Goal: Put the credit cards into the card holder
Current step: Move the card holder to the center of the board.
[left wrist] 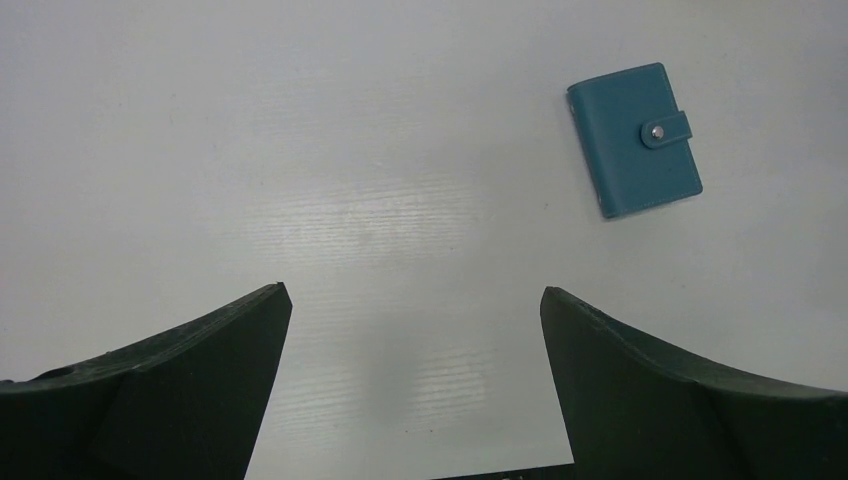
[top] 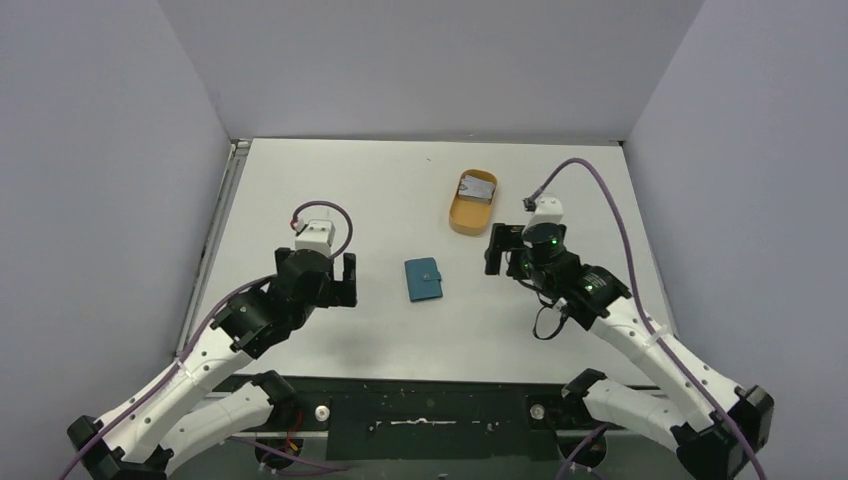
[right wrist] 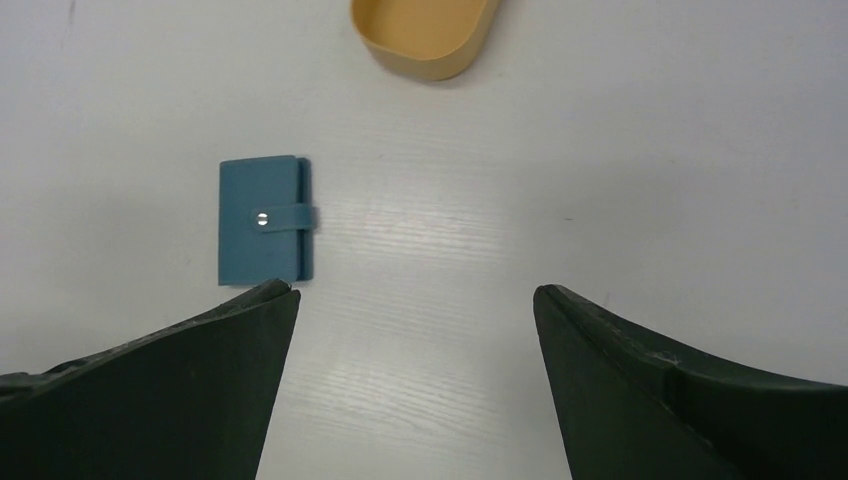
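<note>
White table (top: 330,180): a snapped-shut teal wallet (top: 424,279) lies between the left gripper (left wrist: 415,295) and right gripper (right wrist: 415,290) — both spread wide, empty; cards (top: 477,187) sit in the orange tray (top: 460,213) beyond.

orange-tan oval tray (top: 461,216), white table (top: 330,180), grey walls (top: 430,60)

Plain pale grey walls (top: 430,60) are enclosing the white tabletop (top: 330,190) on three sides. Soft light is glinting off its grained surface.
</note>
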Motion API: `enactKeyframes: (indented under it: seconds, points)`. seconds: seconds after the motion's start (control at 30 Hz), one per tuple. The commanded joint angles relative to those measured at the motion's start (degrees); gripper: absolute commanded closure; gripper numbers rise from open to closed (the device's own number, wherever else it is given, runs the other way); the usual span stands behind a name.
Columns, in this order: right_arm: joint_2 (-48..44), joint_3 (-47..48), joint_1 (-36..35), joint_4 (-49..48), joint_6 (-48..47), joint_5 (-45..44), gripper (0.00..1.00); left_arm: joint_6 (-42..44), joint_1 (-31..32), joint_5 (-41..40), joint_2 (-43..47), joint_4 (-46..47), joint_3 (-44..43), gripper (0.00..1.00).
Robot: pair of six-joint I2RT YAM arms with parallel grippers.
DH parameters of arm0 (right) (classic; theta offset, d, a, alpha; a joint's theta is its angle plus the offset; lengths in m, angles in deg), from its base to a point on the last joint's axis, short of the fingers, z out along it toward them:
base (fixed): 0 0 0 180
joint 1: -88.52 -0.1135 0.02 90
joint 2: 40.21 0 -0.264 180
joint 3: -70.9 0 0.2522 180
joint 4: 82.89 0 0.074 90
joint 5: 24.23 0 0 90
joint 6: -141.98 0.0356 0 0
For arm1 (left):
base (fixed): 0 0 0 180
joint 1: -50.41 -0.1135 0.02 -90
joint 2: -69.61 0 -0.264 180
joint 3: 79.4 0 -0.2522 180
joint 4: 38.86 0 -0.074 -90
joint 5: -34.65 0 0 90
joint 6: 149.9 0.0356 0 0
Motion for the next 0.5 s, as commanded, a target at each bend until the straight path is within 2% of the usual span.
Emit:
enactKeyframes:
  seconds: [0.0,0.2,0.47]
  points:
    - [7.9,-1.0,-8.2,-11.2,8.1,-4.9,0.08,-1.8,-0.4,2.5,-1.2,0.3,-3.3,0.04]
    - [20.7,-1.1,-12.6,-19.9,14.2,-4.4,0.12,-8.8,-0.8,11.3,-4.5,7.7,0.6,0.07]
    - [30.8,2.1,-13.2,-21.9,14.2,-1.6,0.29,-14.6,-1.9,22.3,-23.8,16.8,-5.1,0.26]
